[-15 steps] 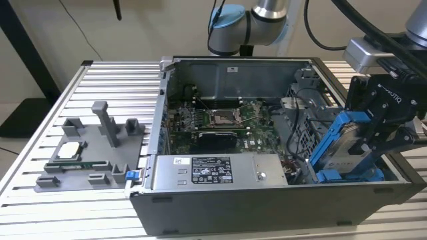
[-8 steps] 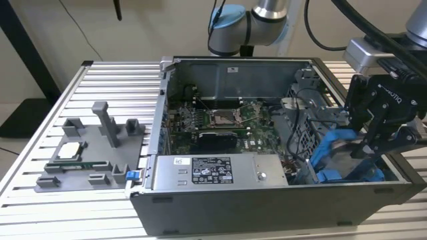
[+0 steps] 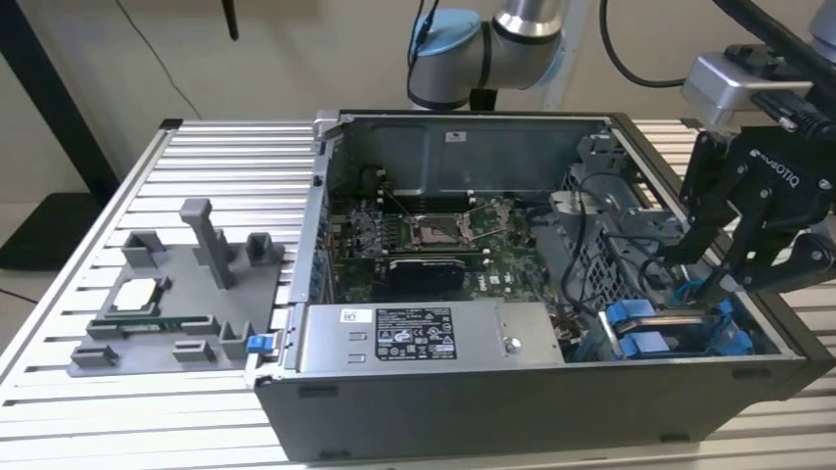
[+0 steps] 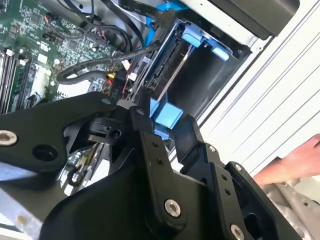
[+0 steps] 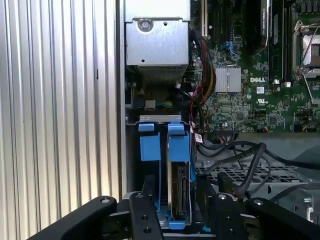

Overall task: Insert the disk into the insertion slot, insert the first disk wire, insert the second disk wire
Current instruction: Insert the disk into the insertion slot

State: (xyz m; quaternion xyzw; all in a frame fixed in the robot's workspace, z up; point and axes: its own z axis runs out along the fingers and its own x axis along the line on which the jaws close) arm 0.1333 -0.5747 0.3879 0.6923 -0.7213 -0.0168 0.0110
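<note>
we see the hand (image 4: pixel 165 120) open above the disk (image 5: pixel 178 175) in its blue frame, disk seated on edge in the insertion slot (image 5: pixel 159 119), second blue caddy (image 5: pixel 149 145) just beside it, white printed label on power supply (image 3: pixel 413 333)

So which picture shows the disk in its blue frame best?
The first wrist view: the disk stands edge-on in its blue frame inside the insertion slot, metal side showing. The exterior view gives mostly blue tabs over the case wall; in the second wrist view the gripper covers much of it.
</note>
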